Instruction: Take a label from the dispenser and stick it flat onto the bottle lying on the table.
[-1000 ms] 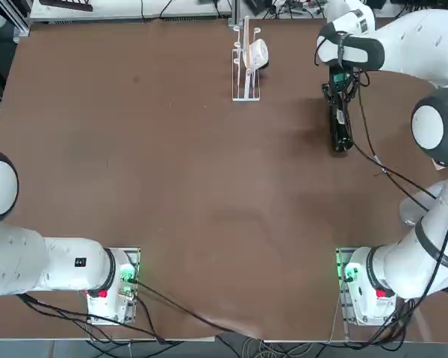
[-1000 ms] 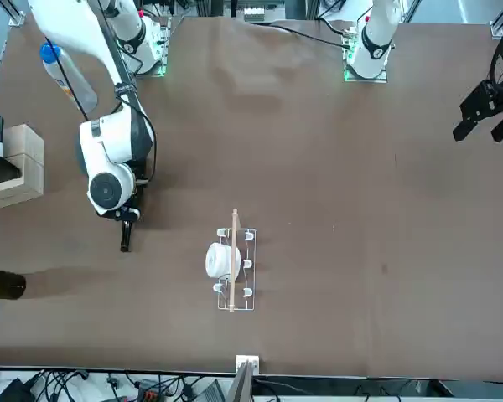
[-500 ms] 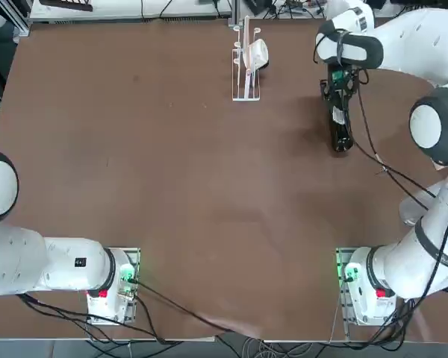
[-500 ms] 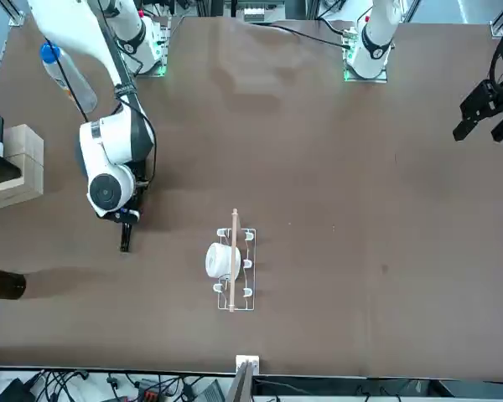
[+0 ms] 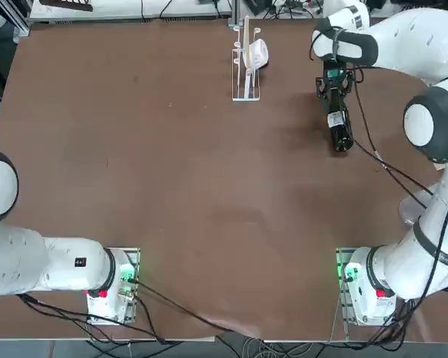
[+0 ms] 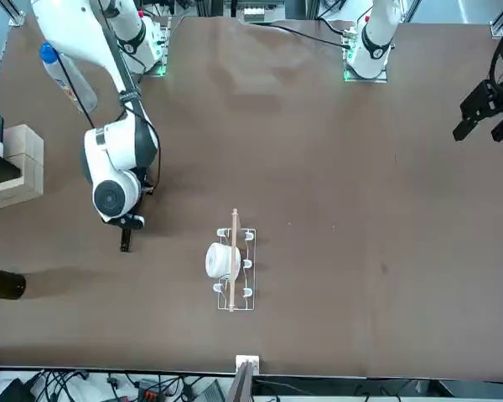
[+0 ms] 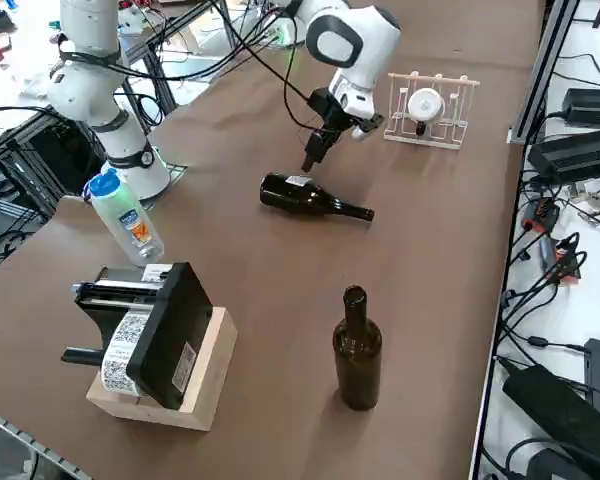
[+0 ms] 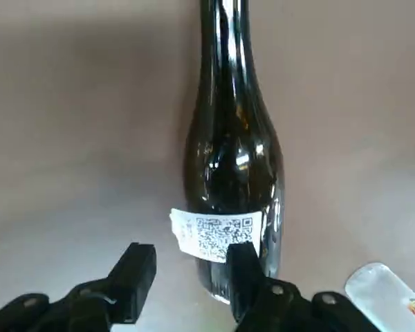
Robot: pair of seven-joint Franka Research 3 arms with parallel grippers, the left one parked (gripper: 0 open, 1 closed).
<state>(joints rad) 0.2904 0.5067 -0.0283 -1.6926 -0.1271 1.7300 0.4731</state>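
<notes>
The dark glass bottle (image 8: 232, 152) lies on its side on the brown table (image 5: 172, 186); in the top view the bottle (image 5: 340, 133) is at the far right. A white label (image 8: 218, 235) with dark print is stuck across its body near the base, and one end of it juts past the bottle's side. My right gripper (image 8: 187, 273) hovers just above that end, open, with nothing between its fingers (image 8: 135, 273). From the side, the gripper (image 7: 311, 158) hangs above the bottle (image 7: 310, 196). The dispenser (image 5: 246, 58) stands at the far edge.
A second dark bottle (image 7: 357, 348) stands upright near the table's right side. A clear plastic bottle (image 7: 126, 215) with a blue cap and a black label printer (image 7: 150, 335) on a wooden block sit beyond the lying bottle, toward the right edge.
My right gripper has drawn back from the bottle's body toward the table's far edge and opened a little wider. The label now shows uncovered on the bottle, which has stayed in place.
</notes>
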